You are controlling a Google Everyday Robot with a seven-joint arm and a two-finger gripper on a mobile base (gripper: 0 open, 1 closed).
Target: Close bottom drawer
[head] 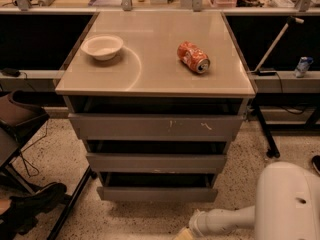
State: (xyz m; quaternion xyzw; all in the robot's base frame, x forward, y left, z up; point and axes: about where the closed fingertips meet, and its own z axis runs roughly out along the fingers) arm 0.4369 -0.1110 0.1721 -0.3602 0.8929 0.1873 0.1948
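Observation:
The bottom drawer (157,193) is the lowest of three grey drawers in the cabinet. Its plain flat front stands nearly in line under the middle drawer front (156,162), with only a narrow dark gap above it. The top drawer front (156,127) bears white scratch marks. My white arm (235,219) reaches in from the lower right, and the gripper (181,234) is at the bottom edge of the camera view, just below and in front of the bottom drawer, mostly cut off by the frame.
A white bowl (102,46) and a lying orange can (193,57) sit on the cabinet top (155,79). A chair and dark shoes (30,204) are at the left. A black stand leg (265,134) is on the floor at the right.

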